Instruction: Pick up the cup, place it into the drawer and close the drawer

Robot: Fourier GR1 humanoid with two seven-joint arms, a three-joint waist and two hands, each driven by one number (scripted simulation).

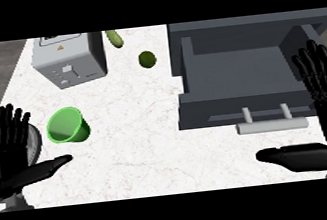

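Head view: translucent green plastic cup [67, 125] stands at nine o'clock, upright; both black hands [8, 158] [323, 115] spread wide; open grey drawer [241, 76] at two o'clock, perhaps an avocado [147, 59] beside it.

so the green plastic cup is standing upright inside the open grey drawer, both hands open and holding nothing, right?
Not quite. The head view shows the green plastic cup on the white marble counter, left of the open grey drawer, not inside it. The left hand and right hand are open, holding nothing.
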